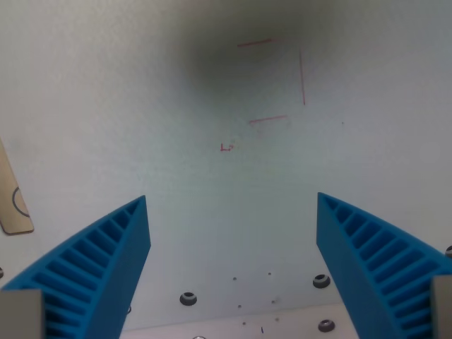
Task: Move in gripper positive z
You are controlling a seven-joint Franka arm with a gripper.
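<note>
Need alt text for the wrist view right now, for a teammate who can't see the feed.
Two blue ribbed fingers of the open gripper frame a pale table with nothing between them. Faint red marker lines sit ahead at top, a tan wooden piece at the wrist view's left edge, dark screws near the bottom.

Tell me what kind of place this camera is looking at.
Probably a lab test bench. The blue ribbed gripper hangs open over a plain white tabletop marked with thin red lines, and bolts sit in the surface near the bottom edge.

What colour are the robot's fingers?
Bright blue with ribbed sides, seen in the wrist view: fingers.
</note>
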